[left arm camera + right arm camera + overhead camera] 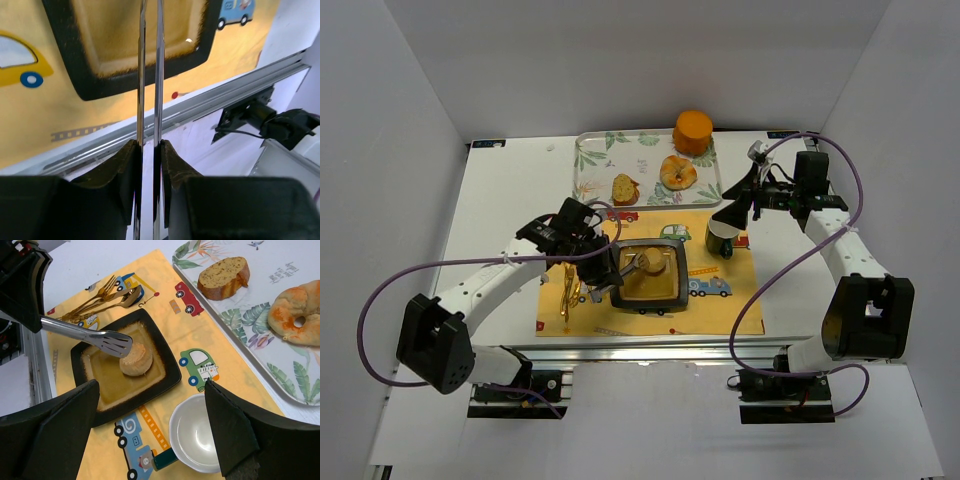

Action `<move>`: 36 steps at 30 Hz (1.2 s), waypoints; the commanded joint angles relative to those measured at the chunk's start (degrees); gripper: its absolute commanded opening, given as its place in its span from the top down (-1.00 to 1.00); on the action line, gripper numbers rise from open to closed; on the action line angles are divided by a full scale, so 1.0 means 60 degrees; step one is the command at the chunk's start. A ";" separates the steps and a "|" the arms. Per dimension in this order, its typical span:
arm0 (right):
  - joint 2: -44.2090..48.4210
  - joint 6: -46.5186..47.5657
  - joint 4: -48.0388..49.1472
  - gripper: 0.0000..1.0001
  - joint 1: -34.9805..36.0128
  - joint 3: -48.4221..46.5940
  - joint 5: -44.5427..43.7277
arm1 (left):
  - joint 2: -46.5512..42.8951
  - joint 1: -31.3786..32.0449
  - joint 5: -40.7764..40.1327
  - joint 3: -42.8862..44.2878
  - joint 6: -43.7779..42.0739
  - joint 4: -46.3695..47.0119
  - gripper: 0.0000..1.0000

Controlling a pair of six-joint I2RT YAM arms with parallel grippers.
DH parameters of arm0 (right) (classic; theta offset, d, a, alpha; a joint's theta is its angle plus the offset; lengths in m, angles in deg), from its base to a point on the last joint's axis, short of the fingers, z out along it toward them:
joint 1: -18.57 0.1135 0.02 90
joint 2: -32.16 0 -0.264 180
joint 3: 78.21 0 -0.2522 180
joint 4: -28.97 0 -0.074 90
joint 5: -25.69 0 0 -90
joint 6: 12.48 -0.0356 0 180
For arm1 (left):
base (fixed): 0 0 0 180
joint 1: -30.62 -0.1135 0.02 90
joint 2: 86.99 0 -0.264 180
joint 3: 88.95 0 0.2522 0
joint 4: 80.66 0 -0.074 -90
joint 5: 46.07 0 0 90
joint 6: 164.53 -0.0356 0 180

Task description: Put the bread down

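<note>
Now the bread [136, 358] is seen lying on the dark square plate [107, 387], near the middle of it. The plate is set on the yellow mat [720, 310] with little cars drawn on it.

A pair of silver tongs [85, 333] is held by the left claw [150, 165]. The claw is squeezed tight on the two thin arms of the tongs, and only a thin gap is left between those arms. The flat tip of the tongs is laid against the top edge of the bread. Whether the bread is pinched by the tongs cannot be told.

The right claw [728, 215] is held up above the mat, beside the plate. Its fingers [55, 430] are spread wide apart and nothing is held in them. A green cup [195, 435] is seen right under it, just beside a corner of the plate.

Some gold forks [102, 297] are laid on the mat on the other side of the plate. Farther back, a tray [280, 375] with leaves painted on it is set on the table. A toasted slice [223, 276] and a ring-shaped roll [295, 310] are kept on it, well apart from the bread. A round orange thing [693, 130] is seen at the far edge of the tray.
</note>
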 commanded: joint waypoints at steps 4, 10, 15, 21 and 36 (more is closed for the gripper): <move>0.0067 0.0129 -0.0185 -0.79 -0.0034 -0.0505 0.0259 | -0.0479 0.0161 -0.0443 0.0159 0.0154 0.0076 0.28; 0.0170 0.0144 -0.0185 -0.79 -0.0034 -0.0432 0.0259 | -0.0918 0.0161 -0.0590 0.0174 0.0330 0.0061 0.06; 0.0214 0.0173 -0.0214 -0.79 -0.0034 -0.0315 0.0274 | -0.1153 0.0161 -0.0633 0.0291 0.0535 0.0106 0.04; 0.0243 0.0290 -0.0287 -0.79 -0.0034 -0.0270 0.0318 | -0.1300 0.0161 -0.1073 0.0657 0.0550 -0.0275 0.04; 0.0507 0.3012 -0.1898 -0.79 0.0770 -0.0373 -0.0441 | -0.1535 -0.4568 -0.4556 -0.0922 -0.4427 0.2284 0.51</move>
